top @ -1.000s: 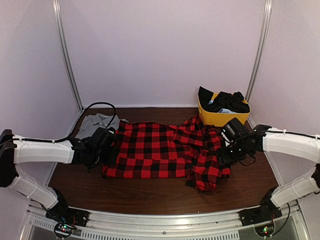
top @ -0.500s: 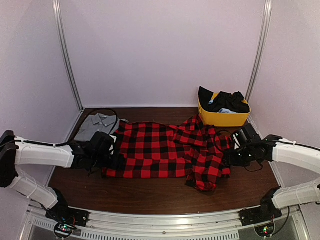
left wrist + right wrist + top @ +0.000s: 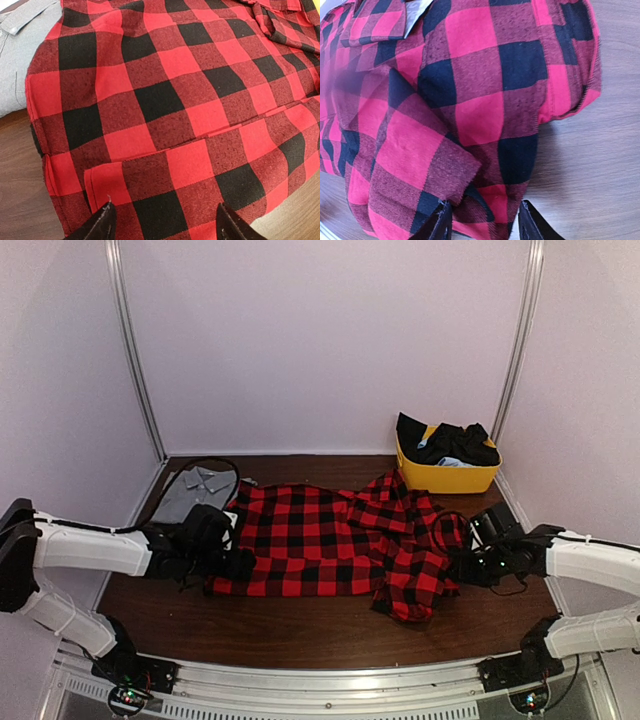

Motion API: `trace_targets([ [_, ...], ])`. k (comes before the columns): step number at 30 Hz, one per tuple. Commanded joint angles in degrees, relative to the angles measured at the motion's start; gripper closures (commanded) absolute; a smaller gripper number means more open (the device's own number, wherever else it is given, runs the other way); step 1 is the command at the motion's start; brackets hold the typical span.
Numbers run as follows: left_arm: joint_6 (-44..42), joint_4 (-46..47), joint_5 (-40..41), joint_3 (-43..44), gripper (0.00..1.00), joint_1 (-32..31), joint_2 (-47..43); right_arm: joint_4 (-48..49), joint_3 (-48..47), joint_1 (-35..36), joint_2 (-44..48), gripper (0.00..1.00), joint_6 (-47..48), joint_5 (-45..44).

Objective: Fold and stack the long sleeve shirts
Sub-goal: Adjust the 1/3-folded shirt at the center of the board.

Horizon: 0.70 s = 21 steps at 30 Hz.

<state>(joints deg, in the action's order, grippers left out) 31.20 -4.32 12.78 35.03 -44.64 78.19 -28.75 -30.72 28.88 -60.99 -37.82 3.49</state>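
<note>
Nearest the arms' bases, a bare strip of the dark wooden surface (image 3: 300, 630) runs in front of the red-and-black flannel shirt (image 3: 320, 535). The shirt lies spread across the middle, its right end bunched in folds. The left pincer (image 3: 165, 224) sits at the shirt's left edge. Only its fingertips show in the wrist view, spread wide over flat cloth. The right pincer (image 3: 485, 222) is at the bunched end, tips apart with a fold of flannel between them; whether they squeeze it cannot be told. From above, both are dark shapes. Only the right wrist view shows a pale label (image 3: 417, 12), cut off at the top. Farther back on the left, the grey shirt (image 3: 195, 488) meets the flannel's edge. Farthest right stands a yellow bin (image 3: 445, 478) of dark clothes.
</note>
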Motion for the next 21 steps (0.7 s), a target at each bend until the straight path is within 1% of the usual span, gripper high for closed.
trace_targets([
  [1, 0.4, 2.8, -0.8, 0.0, 0.31, -0.4, 1.2, 4.0, 1.8, -0.3, 0.0, 0.54, -0.7, 2.9],
  [4, 0.5, 2.8, -0.7, -0.1, 0.31, -0.4, 1.7, 5.7, 2.4, -0.3, -0.8, 0.55, -0.6, 4.4],
  [9, 0.9, 2.9, -0.1, -1.0, 0.31, -0.4, 2.5, 6.9, 3.1, -0.3, -2.4, 0.58, -0.3, 4.4],
  [12, 1.2, 3.2, -0.3, -1.5, 0.31, -0.4, 2.8, 8.0, 3.6, -0.3, -2.8, 0.63, -0.2, 4.8],
  [14, 1.2, 3.4, -0.3, -1.8, 0.31, -0.4, 3.0, 8.1, 3.3, -0.4, -2.5, 0.70, -0.1, 4.7],
  [19, 1.3, 3.5, 0.1, -2.9, 0.31, -0.4, 3.8, 6.5, 0.8, -0.3, -1.7, 0.94, 0.8, 2.2],
  [21, 1.8, 3.5, 0.6, -3.7, 0.31, -0.4, 4.3, 5.3, -0.6, -0.4, -1.9, 1.00, 1.5, 0.9],
])
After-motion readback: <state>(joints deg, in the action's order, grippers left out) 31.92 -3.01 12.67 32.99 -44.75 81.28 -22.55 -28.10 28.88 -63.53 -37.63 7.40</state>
